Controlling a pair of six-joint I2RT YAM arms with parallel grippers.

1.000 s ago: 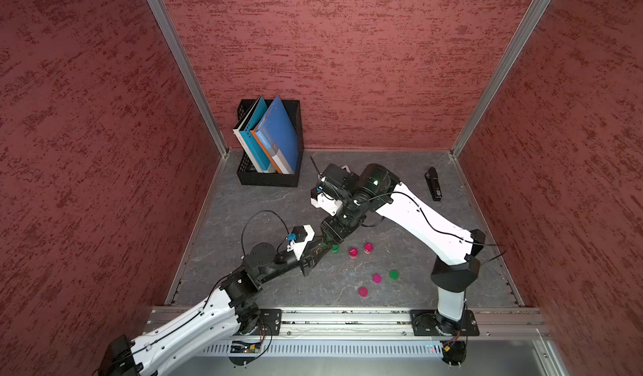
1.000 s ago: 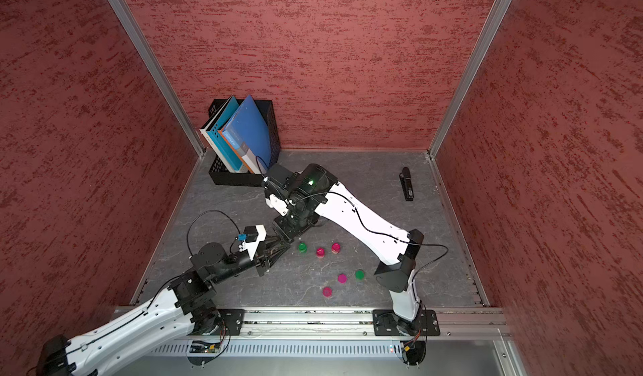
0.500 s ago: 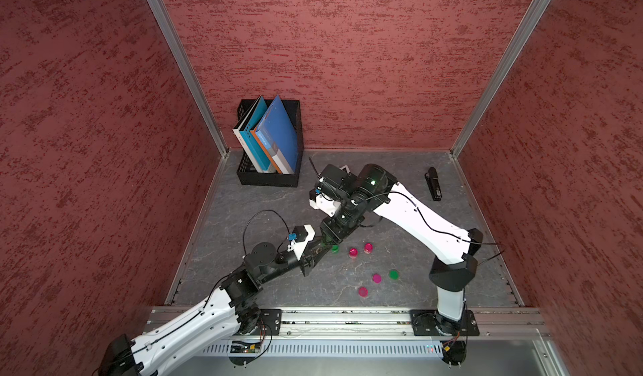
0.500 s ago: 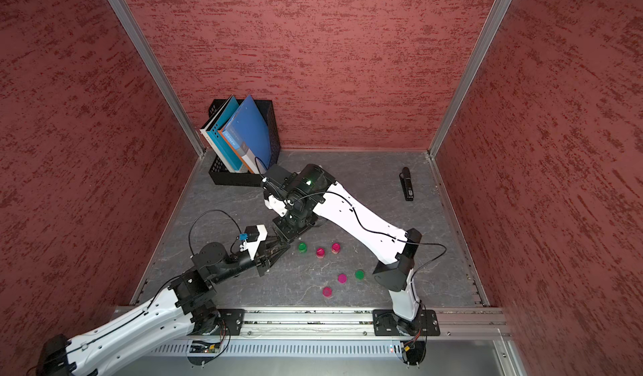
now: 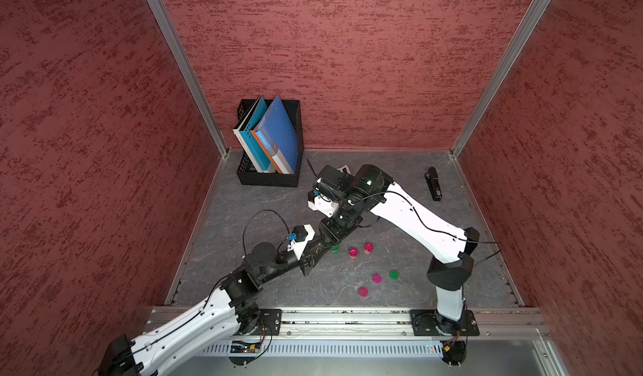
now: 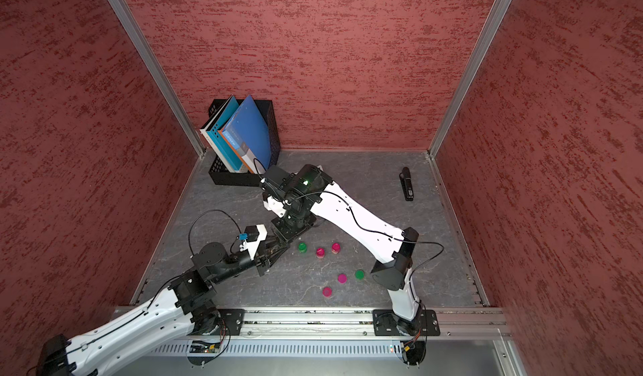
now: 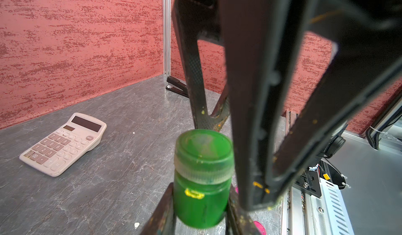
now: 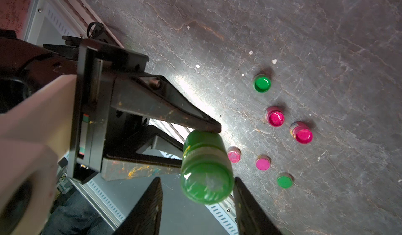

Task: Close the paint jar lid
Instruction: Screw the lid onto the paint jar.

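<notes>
Your left gripper [image 7: 200,203] is clamped on the green paint jar [image 8: 202,144], holding it clear of the tabletop [image 8: 326,38] so it can't spin, while the right gripper [image 8: 196,178] has its jaws apart around the seated lid [image 7: 203,149], probably to pinch and twist.

Your jar [image 7: 200,201] is green with a yellow smear; its lid [image 7: 203,149] is cloudy green. Your walls [image 5: 348,61] are red, mottled with darker streaks, and the floor [image 5: 330,294] is grey with pale veins. The loose pots [image 8: 275,117] are pink or green. You've a cream calculator [image 7: 63,144], a black stapler [image 5: 433,184], and blue and orange books [image 5: 278,137] in a black crate [image 5: 268,179].
</notes>
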